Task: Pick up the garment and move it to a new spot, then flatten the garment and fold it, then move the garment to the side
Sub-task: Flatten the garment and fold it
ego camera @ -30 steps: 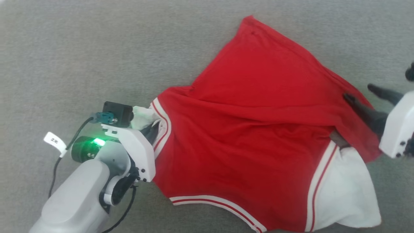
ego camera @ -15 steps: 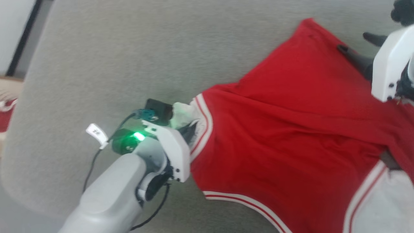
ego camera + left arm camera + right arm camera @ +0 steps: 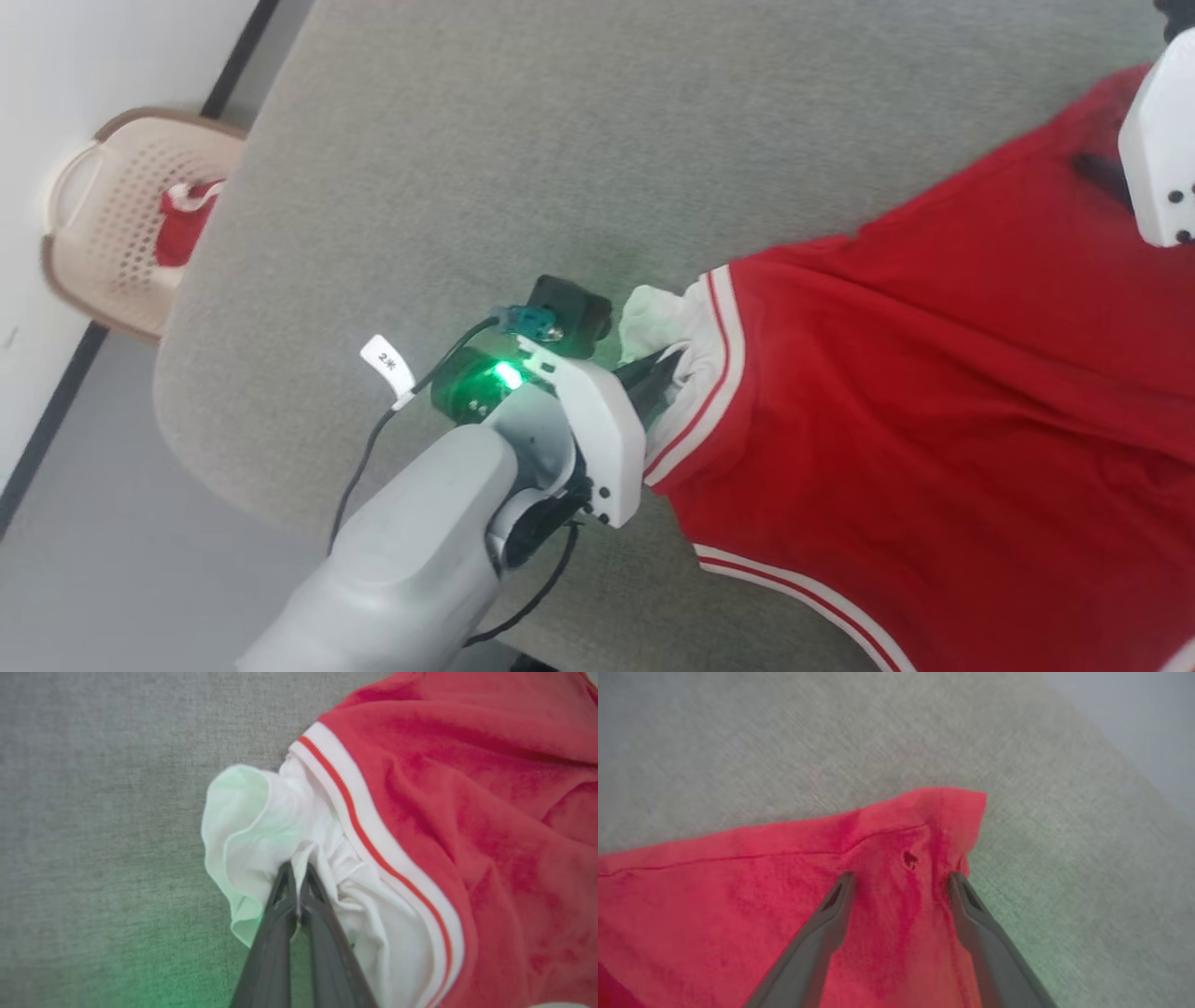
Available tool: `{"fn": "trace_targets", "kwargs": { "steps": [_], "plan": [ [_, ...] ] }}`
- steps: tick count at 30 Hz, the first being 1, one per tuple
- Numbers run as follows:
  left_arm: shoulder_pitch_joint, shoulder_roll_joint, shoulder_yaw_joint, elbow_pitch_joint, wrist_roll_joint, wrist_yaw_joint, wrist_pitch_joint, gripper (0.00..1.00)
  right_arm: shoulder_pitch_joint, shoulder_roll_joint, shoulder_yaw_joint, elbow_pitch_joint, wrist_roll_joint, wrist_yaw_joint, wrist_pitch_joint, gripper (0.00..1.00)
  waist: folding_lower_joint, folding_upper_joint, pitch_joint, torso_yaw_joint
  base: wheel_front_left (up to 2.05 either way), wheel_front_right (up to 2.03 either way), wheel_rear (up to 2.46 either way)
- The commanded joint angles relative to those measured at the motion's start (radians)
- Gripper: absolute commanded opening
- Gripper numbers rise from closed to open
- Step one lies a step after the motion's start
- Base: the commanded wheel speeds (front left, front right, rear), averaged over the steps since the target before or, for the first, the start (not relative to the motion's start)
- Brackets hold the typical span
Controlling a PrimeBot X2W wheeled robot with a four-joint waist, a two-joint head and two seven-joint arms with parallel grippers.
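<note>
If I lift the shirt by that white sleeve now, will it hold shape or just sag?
Likely sags: the garment lies in soft folds, and its white sleeve bunches where the left gripper pinches it. Probably light, being thin cloth. The far hem may trail on the grey surface, since the right gripper stands open over that corner.

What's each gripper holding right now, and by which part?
The left gripper is shut on the garment, pinching its bunched white sleeve. The right gripper is open, astride a red corner, gripping nothing.
</note>
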Motion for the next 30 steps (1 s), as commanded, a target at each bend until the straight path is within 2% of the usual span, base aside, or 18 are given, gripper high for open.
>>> {"fn": "trace_targets", "kwargs": {
  "steps": [1, 7, 8, 9, 16, 22, 29, 30],
  "plan": [
    [-0.001, -0.001, -0.008, 0.032, 0.005, -0.001, -0.002, 0.00, -0.010, -0.007, 0.039, 0.029, 0.007, -0.001, 0.023, 1.00, 0.0000, 0.0000, 0.020, 0.025, 0.00, 0.00, 0.00],
    [-0.028, -0.030, -0.017, 0.093, 0.001, -0.020, -0.026, 0.00, 0.024, -0.005, 0.181, 0.163, 0.086, -0.001, 0.090, 1.00, 0.0000, 0.0000, 0.035, 0.040, 0.00, 0.00, 0.00],
    [-0.029, -0.034, -0.015, 0.102, -0.003, -0.021, -0.029, 0.00, 0.027, -0.005, 0.192, 0.181, 0.099, -0.001, 0.103, 0.92, 0.0000, 0.0000, 0.036, 0.040, 0.00, 0.00, 0.00],
    [-0.032, -0.036, -0.015, 0.112, -0.005, -0.023, -0.033, 0.00, 0.026, -0.004, 0.206, 0.192, 0.113, -0.001, 0.110, 0.00, 0.0000, 0.0000, 0.036, 0.039, 0.00, 0.00, 0.00],
    [-0.068, -0.003, 0.010, 0.150, -0.014, -0.024, -0.035, 0.00, -0.069, -0.042, 0.245, 0.140, 0.171, -0.001, 0.015, 0.00, 0.0000, 0.0000, 0.017, -0.002, 0.00, 0.00, 0.00],
    [-0.135, 0.080, 0.045, 0.106, -0.016, -0.017, 0.017, 0.00, -0.152, -0.048, 0.270, 0.065, 0.221, -0.001, -0.065, 0.00, 0.0000, 0.0000, -0.028, -0.080, 0.00, 0.00, 0.00],
    [-0.236, 0.205, 0.087, 0.028, -0.024, 0.007, 0.142, 0.00, -0.189, -0.047, 0.279, 0.027, 0.266, -0.001, -0.158, 0.00, 0.0000, 0.0000, -0.111, -0.183, 0.00, 0.00, 0.00],
    [-0.236, 0.205, 0.087, 0.028, -0.024, 0.007, 0.142, 0.00, -0.189, -0.047, 0.279, 0.027, 0.266, -0.001, -0.158, 0.00, 0.0000, 0.0000, -0.111, -0.183, 0.00, 0.00, 0.00]
  ]
}}
